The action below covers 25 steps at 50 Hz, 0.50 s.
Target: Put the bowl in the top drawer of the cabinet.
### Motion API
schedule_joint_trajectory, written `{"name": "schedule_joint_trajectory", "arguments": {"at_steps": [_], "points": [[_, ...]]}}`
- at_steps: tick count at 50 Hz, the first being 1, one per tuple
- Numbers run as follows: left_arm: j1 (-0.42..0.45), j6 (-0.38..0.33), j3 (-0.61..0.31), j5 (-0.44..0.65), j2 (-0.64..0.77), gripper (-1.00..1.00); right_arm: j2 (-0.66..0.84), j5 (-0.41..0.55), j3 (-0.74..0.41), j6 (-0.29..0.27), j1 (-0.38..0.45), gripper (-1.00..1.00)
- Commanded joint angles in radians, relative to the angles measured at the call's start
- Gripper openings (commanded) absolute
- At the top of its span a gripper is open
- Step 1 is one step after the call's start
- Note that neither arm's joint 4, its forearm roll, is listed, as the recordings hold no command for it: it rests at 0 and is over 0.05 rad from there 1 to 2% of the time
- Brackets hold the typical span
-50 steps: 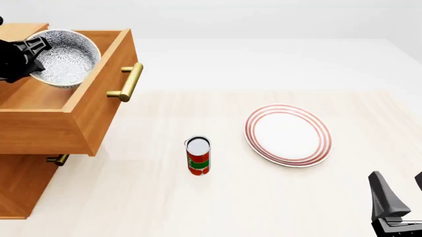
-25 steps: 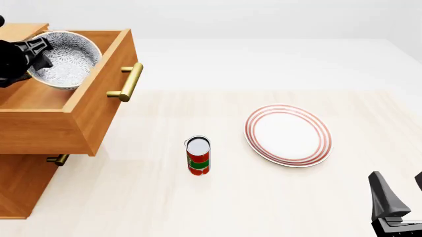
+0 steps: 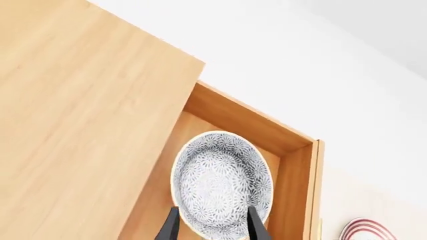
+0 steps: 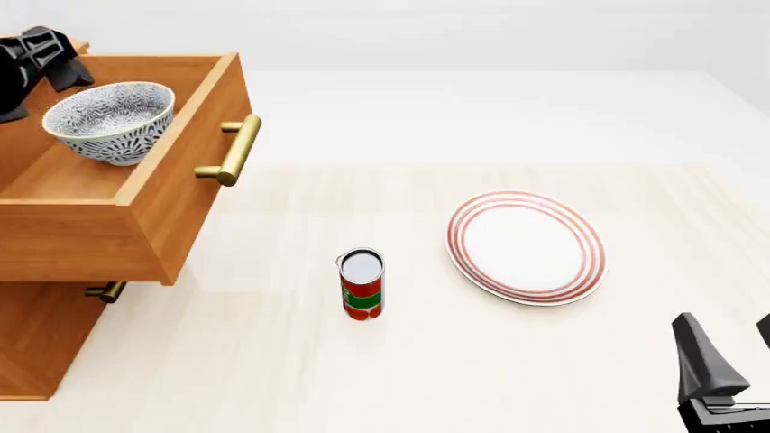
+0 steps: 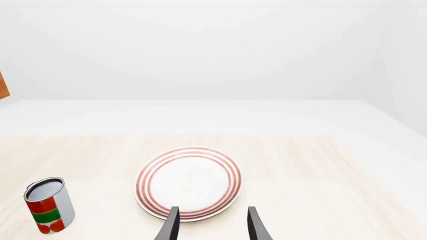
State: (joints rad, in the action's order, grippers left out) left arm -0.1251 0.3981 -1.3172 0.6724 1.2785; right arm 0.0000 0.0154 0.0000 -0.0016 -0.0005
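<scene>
The right tool [image 4: 728, 361] sits low at the near edge of the surface [image 4: 481, 361], fingers parted, holding nothing. Beyond stand a tin can [image 4: 361, 284] and a red-ringed plate [image 4: 526, 246]. Farther off, the bowl [image 4: 110, 120] rests upright inside the cabinet's [image 4: 36, 334] pulled-out top drawer [image 4: 157, 212]; the left tool [image 3: 212, 227] hovers above it, spread and empty.

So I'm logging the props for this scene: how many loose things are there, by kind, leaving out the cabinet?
Bowl: 1, upright in the open top drawer
Plate: 1, on the table
Can: 1, standing on the table
Total: 3
</scene>
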Motion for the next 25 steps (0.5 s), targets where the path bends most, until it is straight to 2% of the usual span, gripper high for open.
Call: {"name": "schedule_joint_trajectory", "arguments": {"at_steps": [1,12,25], "points": [[0.012,-0.017,-0.035,0.041,-0.056,1.00,0.000,0.000,0.000,0.000,0.000,1.00],[0.034,-0.010,-0.069,0.074,-0.143,1.00,0.000,0.000,0.000,0.000,0.000,1.00],[0.062,0.007,-0.061,0.105,-0.261,1.00,0.000,0.000,0.000,0.000,0.000,1.00]]}}
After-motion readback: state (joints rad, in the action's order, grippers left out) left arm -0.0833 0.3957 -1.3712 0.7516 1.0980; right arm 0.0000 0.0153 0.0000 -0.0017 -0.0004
